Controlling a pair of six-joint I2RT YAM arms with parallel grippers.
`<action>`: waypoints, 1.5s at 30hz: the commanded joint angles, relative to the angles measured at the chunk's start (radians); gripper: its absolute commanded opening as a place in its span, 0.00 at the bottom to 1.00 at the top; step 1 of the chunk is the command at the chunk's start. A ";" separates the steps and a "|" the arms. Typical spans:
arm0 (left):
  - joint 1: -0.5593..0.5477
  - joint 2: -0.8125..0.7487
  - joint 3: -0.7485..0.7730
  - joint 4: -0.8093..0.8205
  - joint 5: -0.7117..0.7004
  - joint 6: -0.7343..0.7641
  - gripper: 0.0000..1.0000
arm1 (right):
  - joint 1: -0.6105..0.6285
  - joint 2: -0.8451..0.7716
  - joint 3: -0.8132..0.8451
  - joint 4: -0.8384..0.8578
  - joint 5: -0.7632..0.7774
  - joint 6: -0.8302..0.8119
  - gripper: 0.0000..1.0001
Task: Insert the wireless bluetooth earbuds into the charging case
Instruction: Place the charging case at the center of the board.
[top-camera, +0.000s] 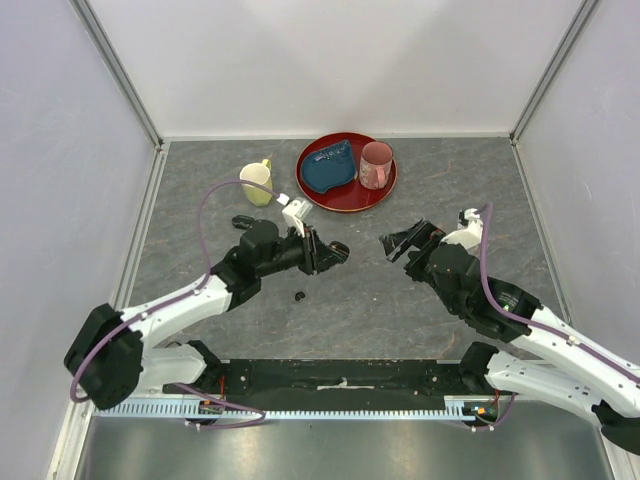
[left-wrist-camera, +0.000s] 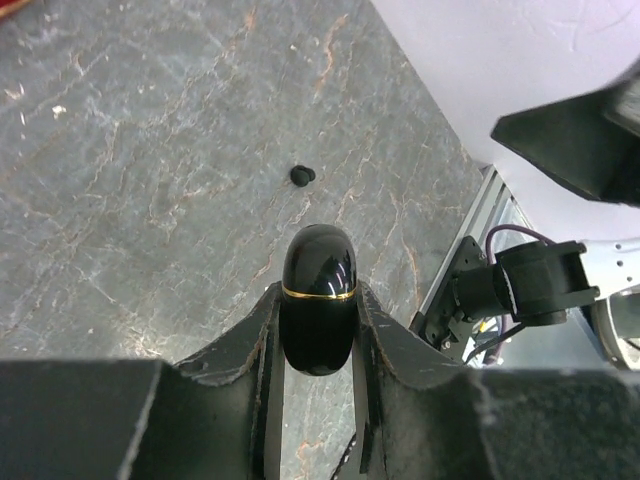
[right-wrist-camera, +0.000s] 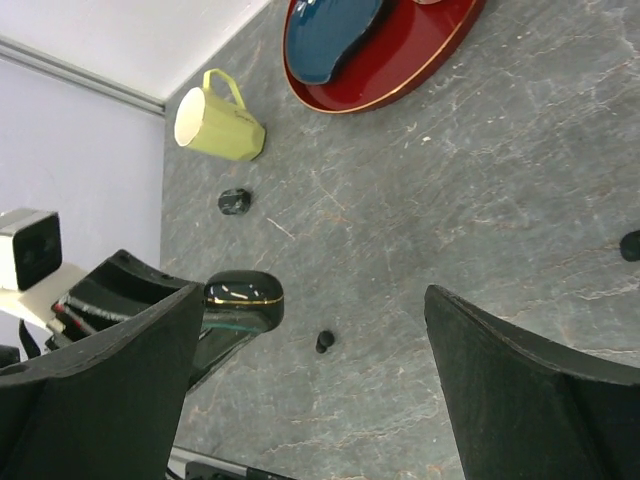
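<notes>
Left gripper: clamped on case, lid seemingly closed | right gripper: spread, empty | earbud: loose on table beyond case | risk: your prying may twist the glossy case free.

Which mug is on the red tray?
The pink mug, standing on the right side of the red tray. The yellow-green mug is off the tray, on the grey table to its left.
</notes>
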 joint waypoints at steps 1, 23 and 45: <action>0.004 0.105 0.100 0.007 0.023 -0.133 0.02 | -0.004 -0.006 0.000 -0.048 0.035 0.010 0.98; -0.047 0.682 0.307 0.159 -0.109 -0.419 0.09 | -0.012 -0.078 0.032 -0.123 0.004 -0.097 0.98; -0.059 0.788 0.339 0.071 -0.057 -0.456 0.26 | -0.012 -0.115 0.040 -0.150 0.020 -0.096 0.98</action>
